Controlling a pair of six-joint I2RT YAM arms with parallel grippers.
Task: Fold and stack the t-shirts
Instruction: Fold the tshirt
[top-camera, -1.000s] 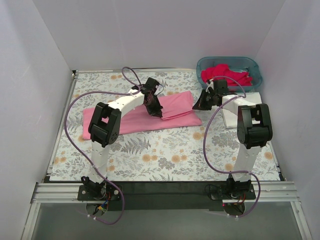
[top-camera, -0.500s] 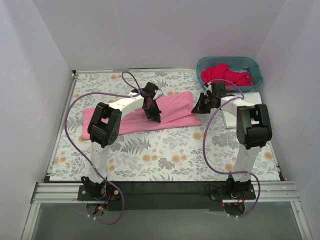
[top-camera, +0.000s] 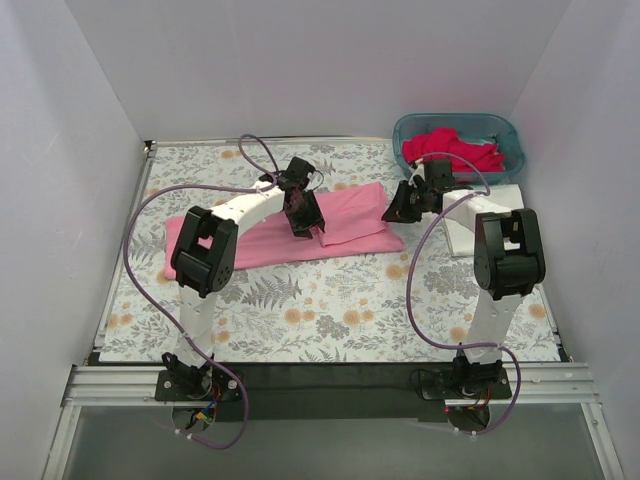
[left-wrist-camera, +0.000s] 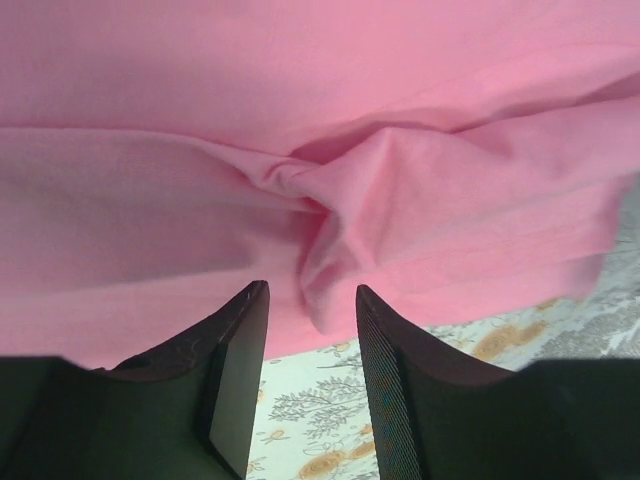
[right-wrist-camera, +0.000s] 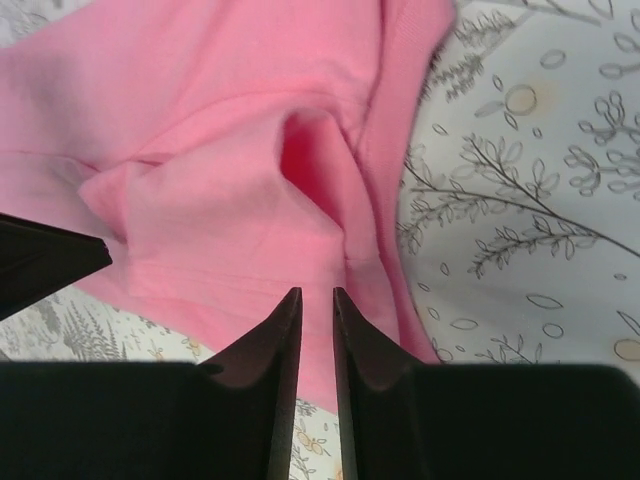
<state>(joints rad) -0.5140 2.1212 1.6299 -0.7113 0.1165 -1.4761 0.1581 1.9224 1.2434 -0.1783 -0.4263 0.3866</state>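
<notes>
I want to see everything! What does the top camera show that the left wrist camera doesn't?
Only the top view shows both arms, the teal basket holding red shirts, and a white shirt. Only the left wrist view shows, up close, the left gripper with its fingers apart and a bunched wrinkle in front of them. Both show the light pink shirt lying on the floral cloth.

On my feed, the light pink t-shirt (left-wrist-camera: 300, 120) reads as soft matt cotton, creased into smooth folds. The floral cloth (top-camera: 330, 300) looks flat, printed and matt. The teal basket (top-camera: 513, 138) is glossy, translucent plastic. The left gripper (left-wrist-camera: 311, 295) has fingers (left-wrist-camera: 385, 400) of matt black plastic, finely ribbed inside.
</notes>
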